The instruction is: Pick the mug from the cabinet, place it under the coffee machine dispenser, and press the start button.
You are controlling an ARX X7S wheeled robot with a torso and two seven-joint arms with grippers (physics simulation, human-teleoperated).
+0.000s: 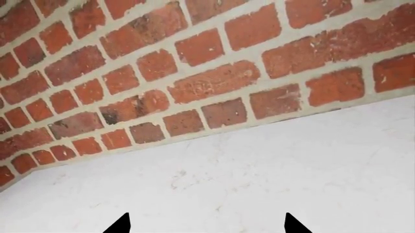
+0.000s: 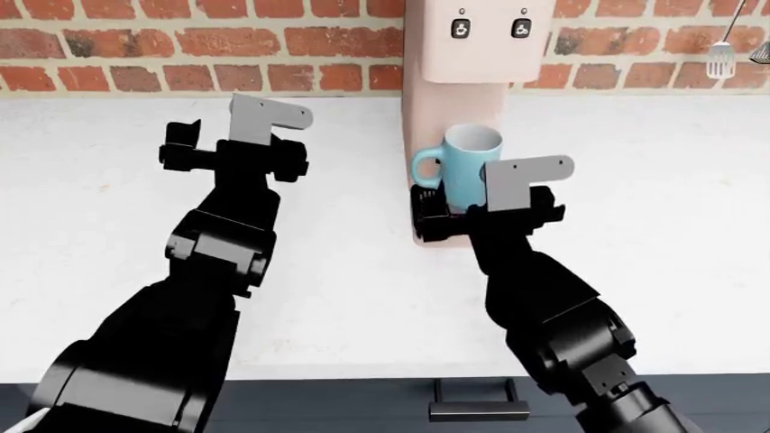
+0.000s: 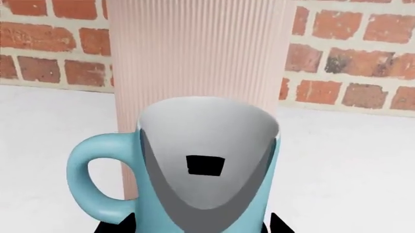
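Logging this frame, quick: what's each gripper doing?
Left gripper: open, empty, over bare counter.
Right gripper: around the mug; grip cannot be told.

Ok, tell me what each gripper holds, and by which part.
The left gripper holds nothing. The right gripper flanks the mug's body, opposite no handle; a firm grip cannot be told.

Red brick wall (image 2: 216,45) with pale mortar runs across the back. White, faintly marbled counter (image 2: 337,298) meets it. Dark front edge below, with a drawer handle (image 2: 478,401) at centre. Utensils (image 2: 722,54) hang on the brick, far right. Light even, no hard shadows.
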